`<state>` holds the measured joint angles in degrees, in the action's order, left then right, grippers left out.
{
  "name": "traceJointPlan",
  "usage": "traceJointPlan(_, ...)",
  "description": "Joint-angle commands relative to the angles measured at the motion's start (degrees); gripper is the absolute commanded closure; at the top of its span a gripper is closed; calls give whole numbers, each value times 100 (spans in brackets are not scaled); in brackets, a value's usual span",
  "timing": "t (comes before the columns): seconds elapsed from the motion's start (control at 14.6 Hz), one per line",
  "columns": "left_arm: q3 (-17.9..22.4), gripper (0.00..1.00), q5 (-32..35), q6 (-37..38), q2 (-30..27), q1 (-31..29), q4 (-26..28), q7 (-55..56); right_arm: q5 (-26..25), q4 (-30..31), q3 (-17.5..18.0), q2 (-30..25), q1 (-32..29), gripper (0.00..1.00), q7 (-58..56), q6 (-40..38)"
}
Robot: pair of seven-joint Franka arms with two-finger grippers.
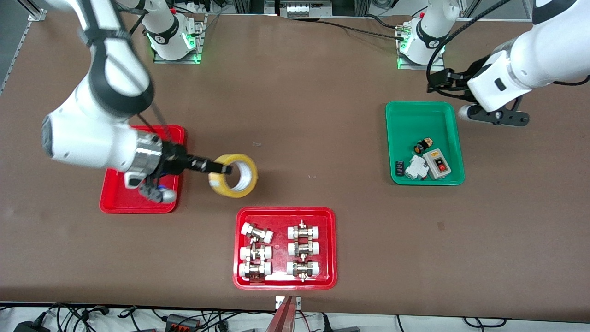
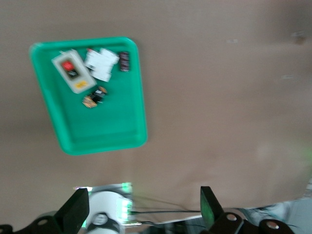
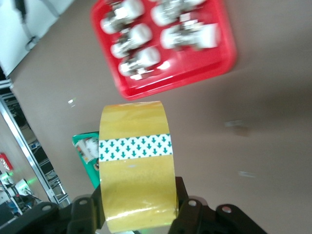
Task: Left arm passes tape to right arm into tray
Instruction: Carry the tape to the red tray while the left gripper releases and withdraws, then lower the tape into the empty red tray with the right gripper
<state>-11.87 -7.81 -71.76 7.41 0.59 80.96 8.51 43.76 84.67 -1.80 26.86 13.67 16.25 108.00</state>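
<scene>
My right gripper is shut on the yellowish tape and holds it on edge in the air, over the bare table just beside the plain red tray. In the right wrist view the tape sits between the black fingers of the right gripper; a short white strip with green arrows lies across it. The right arm covers part of that tray. My left gripper is open and empty, up in the air beside the green tray at the left arm's end. It is also open in the left wrist view.
A red tray with several white-capped metal fittings lies near the front camera and also shows in the right wrist view. The green tray holds a grey switch box, white parts and a small black-and-gold part.
</scene>
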Motion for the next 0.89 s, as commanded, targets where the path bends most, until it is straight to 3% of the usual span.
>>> traceJointPlan(0.0, 1, 0, 508, -468, -703, -23, 787, -341, 98, -91, 101, 327, -766, 52, -506, -647)
traceJointPlan(0.27, 352, 0, 518, -1189, -1215, -241, 1685, -1260, 116, -100, 119, 959, -1979, 52, -2428, -1324)
traceJointPlan(0.48, 422, 0, 526, -1288, -1215, -682, 1731, -2079, 98, -91, 119, 1391, -2560, 52, -3845, -1624)
traceJointPlan(0.82, 432, 0, 1071, -1489, -1224, -639, 1467, -1958, 28, 198, 110, 1647, -3123, 52, -4920, -1993)
